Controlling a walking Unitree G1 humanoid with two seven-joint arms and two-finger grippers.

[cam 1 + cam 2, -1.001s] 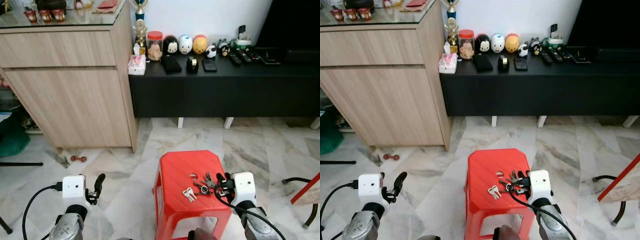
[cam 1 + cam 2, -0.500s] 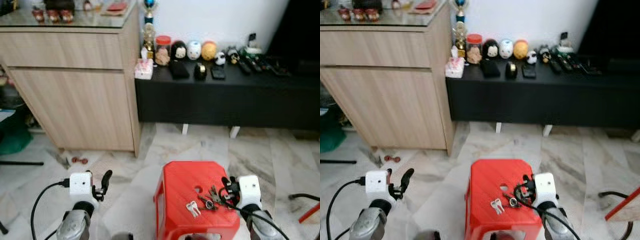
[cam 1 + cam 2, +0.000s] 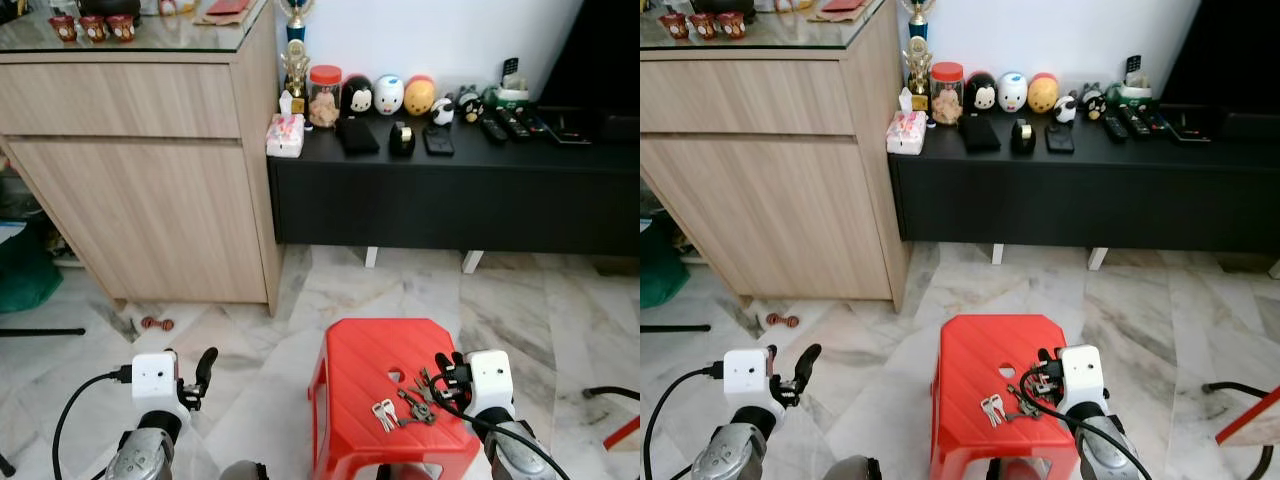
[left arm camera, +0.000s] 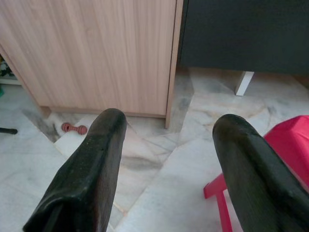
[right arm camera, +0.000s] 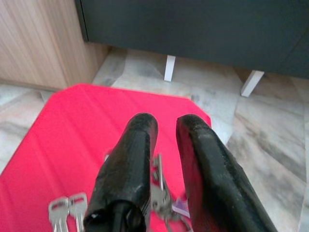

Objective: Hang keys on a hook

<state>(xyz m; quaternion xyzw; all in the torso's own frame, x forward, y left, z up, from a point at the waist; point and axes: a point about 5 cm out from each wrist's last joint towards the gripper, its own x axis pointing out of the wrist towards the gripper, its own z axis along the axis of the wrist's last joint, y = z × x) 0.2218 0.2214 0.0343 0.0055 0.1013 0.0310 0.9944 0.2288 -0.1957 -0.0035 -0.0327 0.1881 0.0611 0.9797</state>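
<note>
Keys (image 3: 405, 402) lie on top of a red plastic stool (image 3: 355, 355), toward its right half: a dark bunch w/ rings & fobs nearest the right gripper (image 3: 444, 372), plus a pair of small silver keys (image 3: 383, 414) lying a bit to the left of the bunch. Right gripper sits at the stool's right edge, fingers (image 5: 130, 169) narrow, w/ part of the key bunch (image 5: 161, 191) between them in the right wrist view; can't tell for sure whether they actually clamp it or just straddle it. Silver pair (image 5: 65, 209) shows apart from the fingers there, flat on the red top.

Left gripper (image 3: 200, 372) hangs over the marble floor (image 3: 250, 350), well left of the stool, fingers (image 4: 91, 169) spread wide w/ nothing between them. Left wrist view looks at the floor, the stool's corner (image 4: 289, 145) & a small red dumbbell-shaped item (image 4: 73, 128) on the floor near the base of a light wood cabinet (image 3: 150, 190).

Behind the stool, a low black TV console (image 3: 450, 180) runs along the white wall, right beside the cabinet. On it: tissue pack (image 3: 283, 135), red-lidded jar (image 3: 324, 95), round character figures (image 3: 390, 95), tape dispenser (image 3: 402, 136), remotes (image 3: 505, 125). A trophy (image 3: 295, 50) stands at the console's left end.
</note>
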